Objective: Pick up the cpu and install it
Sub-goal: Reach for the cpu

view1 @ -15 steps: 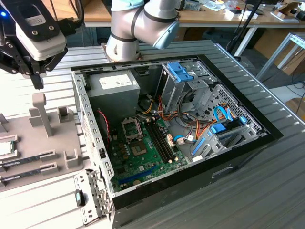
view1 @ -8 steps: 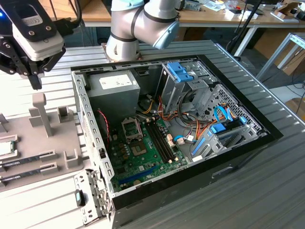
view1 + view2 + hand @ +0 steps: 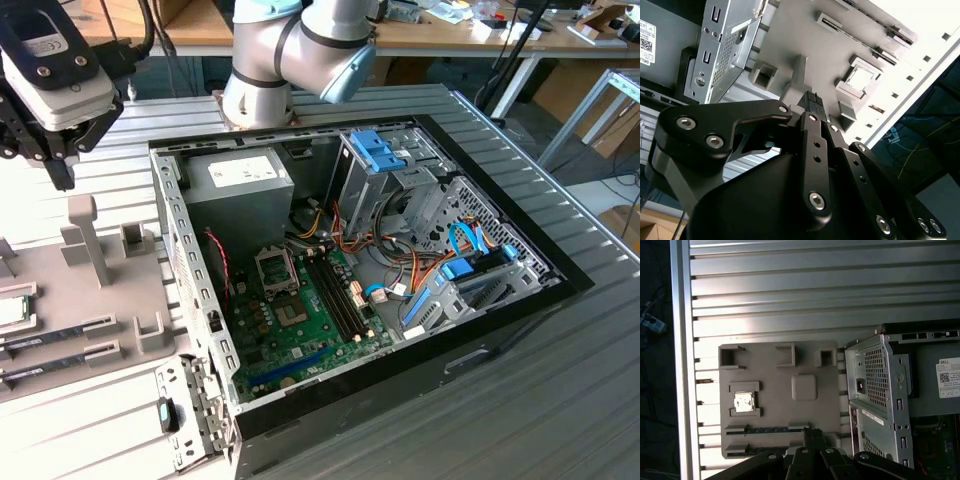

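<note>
The cpu (image 3: 744,402) is a small silver square lying flat in a raised holder on the grey fixture plate (image 3: 805,360). It also shows in the second wrist view as the cpu (image 3: 860,80), and at the exterior view's left edge as the cpu (image 3: 10,311). My gripper (image 3: 62,178) hangs well above that plate, off to one side of the cpu. Its black fingers (image 3: 812,436) are pressed together and hold nothing; the fingertips (image 3: 811,101) point down at the plate. The motherboard's socket (image 3: 275,268) lies inside the open computer case (image 3: 190,300).
Two memory sticks (image 3: 60,340) lie in slots on the plate beside the cpu, with upright grey posts (image 3: 85,240) behind them. The case's metal wall (image 3: 875,390) stands next to the plate. A grey power supply (image 3: 240,180) and drive cages (image 3: 400,170) fill the case's back.
</note>
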Robot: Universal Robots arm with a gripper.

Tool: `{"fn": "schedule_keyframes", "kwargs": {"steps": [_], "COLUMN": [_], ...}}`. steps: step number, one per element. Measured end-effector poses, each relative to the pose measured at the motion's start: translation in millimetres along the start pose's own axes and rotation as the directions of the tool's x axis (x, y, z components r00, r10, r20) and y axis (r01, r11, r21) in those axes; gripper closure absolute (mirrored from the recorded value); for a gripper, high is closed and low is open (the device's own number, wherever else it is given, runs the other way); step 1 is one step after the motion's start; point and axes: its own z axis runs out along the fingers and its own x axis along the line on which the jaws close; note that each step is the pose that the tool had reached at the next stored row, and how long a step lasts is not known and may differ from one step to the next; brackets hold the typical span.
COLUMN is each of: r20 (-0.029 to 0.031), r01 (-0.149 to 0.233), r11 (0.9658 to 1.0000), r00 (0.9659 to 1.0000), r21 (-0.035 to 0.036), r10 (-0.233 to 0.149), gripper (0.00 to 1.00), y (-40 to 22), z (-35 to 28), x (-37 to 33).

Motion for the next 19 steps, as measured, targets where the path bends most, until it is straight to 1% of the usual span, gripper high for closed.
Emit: {"fn": "schedule_keyframes", "kwargs": {"steps": [3, 9, 12, 19], "r20": [0.0000, 0.0000, 0.0000, 0.0000], "r01": [0.000, 0.000, 0.000, 0.000], "r11": [1.0000, 1.0000, 1.0000, 1.0000], "r00": [1.0000, 1.0000, 1.0000, 1.0000], "r21": [0.0000, 0.0000, -0.0001, 0.0000], "r10": [0.000, 0.000, 0.000, 0.000], "gripper": [0.89, 0.89, 0.89, 0.89], "y": [-0.3, -0.5, -0.8, -1.3], "z": [0.1, 0.2, 0.2, 0.3], "x": [3.3, 6.6, 10.4, 16.7]}}
